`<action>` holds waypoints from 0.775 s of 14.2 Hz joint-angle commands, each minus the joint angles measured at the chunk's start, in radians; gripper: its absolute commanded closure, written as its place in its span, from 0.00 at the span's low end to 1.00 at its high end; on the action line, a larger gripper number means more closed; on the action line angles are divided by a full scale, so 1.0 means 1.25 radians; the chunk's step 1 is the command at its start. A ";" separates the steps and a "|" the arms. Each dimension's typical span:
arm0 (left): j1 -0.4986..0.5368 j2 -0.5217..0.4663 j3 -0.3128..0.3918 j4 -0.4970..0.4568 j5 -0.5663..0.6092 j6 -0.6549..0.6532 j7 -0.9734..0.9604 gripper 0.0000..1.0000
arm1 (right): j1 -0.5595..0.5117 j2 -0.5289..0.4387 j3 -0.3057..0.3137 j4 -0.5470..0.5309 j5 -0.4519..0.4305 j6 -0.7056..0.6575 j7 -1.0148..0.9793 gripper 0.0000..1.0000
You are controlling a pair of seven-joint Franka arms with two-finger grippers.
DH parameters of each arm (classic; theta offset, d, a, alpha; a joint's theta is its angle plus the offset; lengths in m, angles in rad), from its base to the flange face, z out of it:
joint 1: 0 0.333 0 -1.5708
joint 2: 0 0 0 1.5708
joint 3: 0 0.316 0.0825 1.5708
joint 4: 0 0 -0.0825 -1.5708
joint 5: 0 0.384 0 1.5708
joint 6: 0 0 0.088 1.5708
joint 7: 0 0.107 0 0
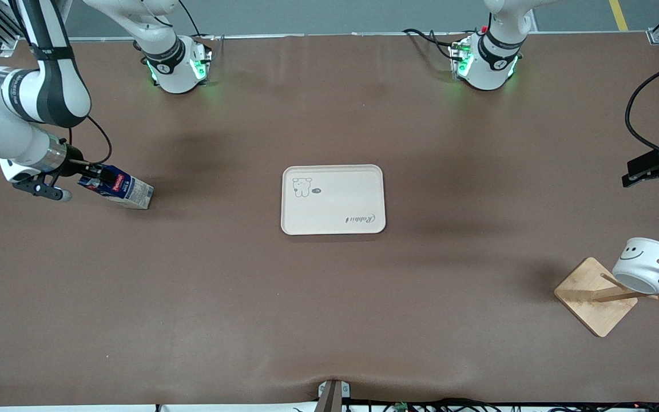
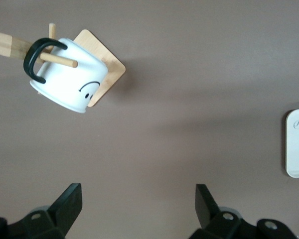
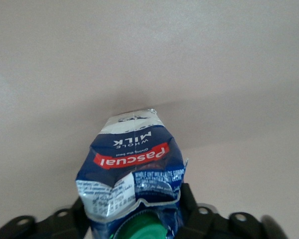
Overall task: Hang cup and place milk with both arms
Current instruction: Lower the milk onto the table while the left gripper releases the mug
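Claws of two white jointed arms over a brown tabletop: right claw clamped on the green-capped top of a small dark blue milk carton, carton tilted, near the right arm's end. Left claw spread wide and holding nothing, up over the left arm's end. White smiley mug with black loop handle hung on a wooden peg rack; cream rectangular tray at mid-tabletop.

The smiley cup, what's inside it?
The cup hangs by its black handle on the wooden rack, tipped sideways. No view shows into its mouth, so its inside is hidden.
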 commanded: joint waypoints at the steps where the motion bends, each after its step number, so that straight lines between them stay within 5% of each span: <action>1: -0.037 -0.041 0.014 -0.023 0.010 -0.034 -0.019 0.00 | -0.014 -0.005 0.013 -0.015 -0.010 0.012 0.008 0.00; 8: -0.175 -0.121 0.124 -0.119 0.009 -0.028 -0.079 0.00 | -0.013 -0.005 0.016 0.027 -0.009 -0.033 0.004 0.00; 11: -0.195 -0.131 0.129 -0.136 0.008 -0.021 -0.094 0.00 | -0.005 -0.019 0.021 0.114 -0.009 -0.241 -0.051 0.00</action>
